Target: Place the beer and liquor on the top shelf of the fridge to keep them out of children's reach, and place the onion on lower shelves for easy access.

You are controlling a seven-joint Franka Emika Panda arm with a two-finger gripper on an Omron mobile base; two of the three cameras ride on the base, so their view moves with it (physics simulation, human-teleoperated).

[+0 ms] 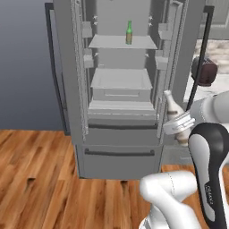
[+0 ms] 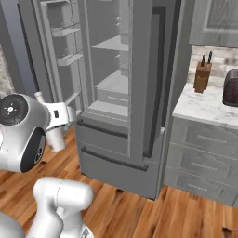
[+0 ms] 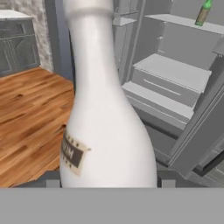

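My pincer point(image 1: 180, 126) is clamped around the lower body of the liquor bottle point(image 1: 172, 108), a finger on each side; in the hand view the whitish bottle point(image 3: 105, 113) rises straight up from between the tips, its brown label facing lower left. In the left base view the bottle leans, neck tipped up and to the left, held in the air in front of the fridge point(image 1: 120, 147), near the right edge of its open compartment and about level with the bottom of that compartment. Fridge doors stand open. The beer point(image 1: 129, 33), slim green bottle, stands upright on the top shelf point(image 1: 112, 43), toward its right half; in the hand view it sits at the upper right point(image 3: 203, 12). Below that shelf come a shallow drawer point(image 1: 120, 80) and a second flat panel point(image 1: 120, 106), both among the lower shelves, nothing seen lying on them. In the right base view the bottle point(image 2: 55, 137) is mostly hidden behind my wrist, close to the left door's racks point(image 2: 65, 46). To the right of the fridge, the counter point(image 2: 204, 109) carries a knife block point(image 2: 202, 76) and a dark toaster point(image 2: 231, 88). Floor is wood plank point(image 1: 40, 179)
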